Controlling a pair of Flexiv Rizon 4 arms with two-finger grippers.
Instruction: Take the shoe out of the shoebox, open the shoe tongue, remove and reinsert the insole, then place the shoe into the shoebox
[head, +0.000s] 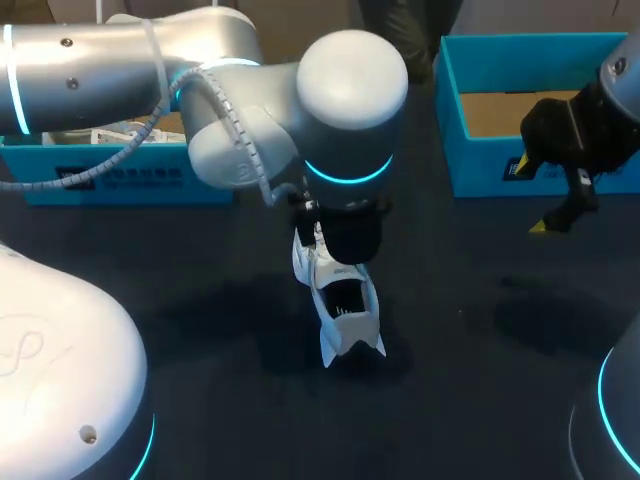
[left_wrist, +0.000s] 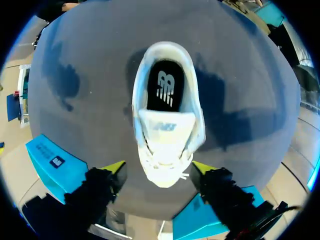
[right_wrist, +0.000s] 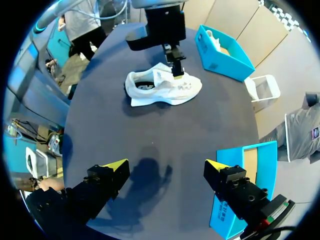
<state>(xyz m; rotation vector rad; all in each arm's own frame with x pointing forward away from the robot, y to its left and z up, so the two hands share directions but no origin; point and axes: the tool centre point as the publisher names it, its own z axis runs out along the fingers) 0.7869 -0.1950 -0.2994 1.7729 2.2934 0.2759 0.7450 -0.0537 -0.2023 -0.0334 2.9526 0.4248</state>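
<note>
A white shoe (head: 342, 312) stands on its sole mid-table, with its black insole (left_wrist: 165, 90) inside and the tongue (left_wrist: 165, 125) over the laces. My left gripper (left_wrist: 159, 169) hangs straight above the toe end, which lies between its open fingers (left_wrist: 116, 171) without being clasped. In the right wrist view one left fingertip (right_wrist: 177, 74) is at the shoe's (right_wrist: 162, 86) lace area. My right gripper (right_wrist: 167, 167) stands open over bare table at the right (head: 556, 215), near the empty blue shoebox (head: 480, 150).
A second blue box (head: 110, 175) with white items stands at the back left, behind my left arm. In the right wrist view it is beyond the shoe (right_wrist: 220, 52), and the empty box (right_wrist: 235, 200) lies beside my right gripper.
</note>
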